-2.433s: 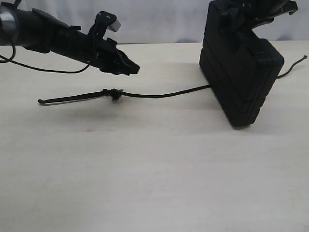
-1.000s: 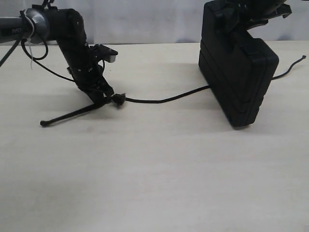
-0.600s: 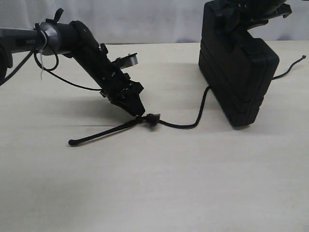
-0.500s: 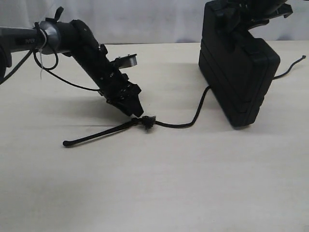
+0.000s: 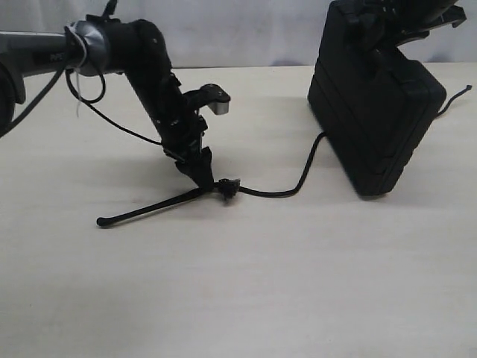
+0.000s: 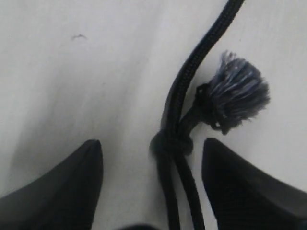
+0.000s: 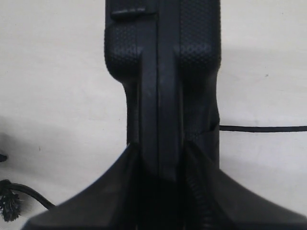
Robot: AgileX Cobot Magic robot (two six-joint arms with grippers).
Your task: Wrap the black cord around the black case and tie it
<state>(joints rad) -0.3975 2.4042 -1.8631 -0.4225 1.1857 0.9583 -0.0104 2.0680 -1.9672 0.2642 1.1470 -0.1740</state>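
black case (image 5: 376, 97) top cropped by frame, black cord (image 5: 272, 195) — middle hidden behind case

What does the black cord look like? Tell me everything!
The cord is thin, black and braided, lying slack on the table. One end points left; partway along sit a knot and a frayed tuft. It curves to the case and peeks out behind it. The open left gripper straddles the knot.

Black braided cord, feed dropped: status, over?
Left gripper open astride thin black braided cord at knot. Right gripper shut on tilted textured black case. Cord unwrapped; nothing blocking.
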